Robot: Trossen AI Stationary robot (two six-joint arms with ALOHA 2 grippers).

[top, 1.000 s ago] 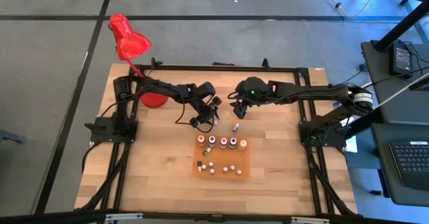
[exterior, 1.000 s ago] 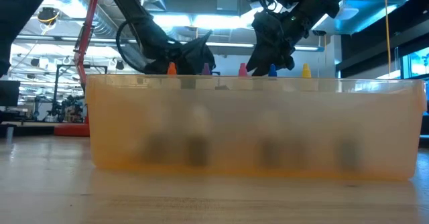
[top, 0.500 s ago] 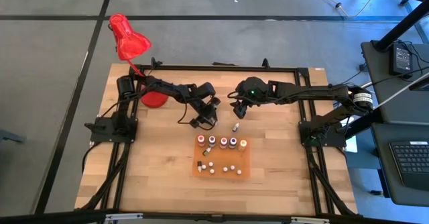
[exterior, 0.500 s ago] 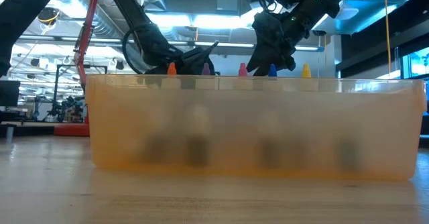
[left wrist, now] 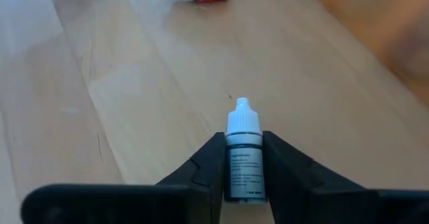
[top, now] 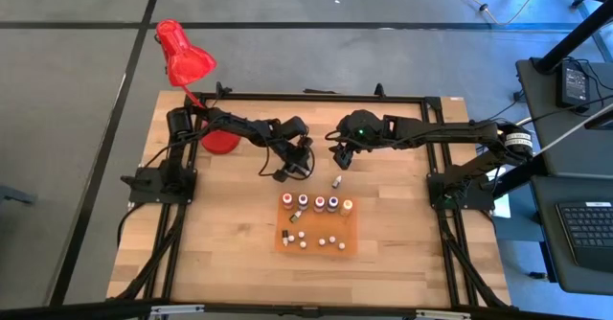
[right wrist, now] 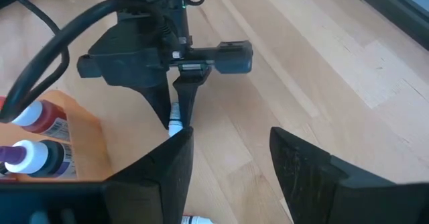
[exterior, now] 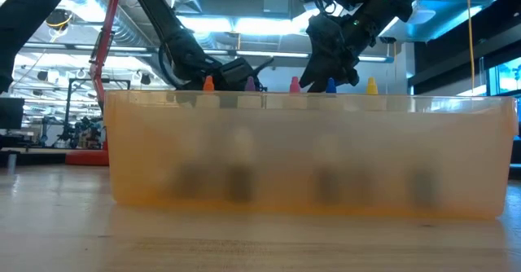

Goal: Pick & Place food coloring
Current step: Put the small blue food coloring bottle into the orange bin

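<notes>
Wooden worktop (top: 220, 234), frame centre | left pincer (left wrist: 242, 158) clamped on dropper bottle (left wrist: 243, 158) | right pincer (right wrist: 228, 158) half-wide, empty | step: pickup | next: lift, carry to orange mat (top: 351, 232)

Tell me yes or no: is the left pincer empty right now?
No. In the left wrist view the left pincer has its fingers pressed against both sides of a white-capped dropper bottle.

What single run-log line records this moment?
left gripper: jaws shut on dropper bottle | right gripper: jaws open, empty, waiting | orange tray: bottles inside
</notes>
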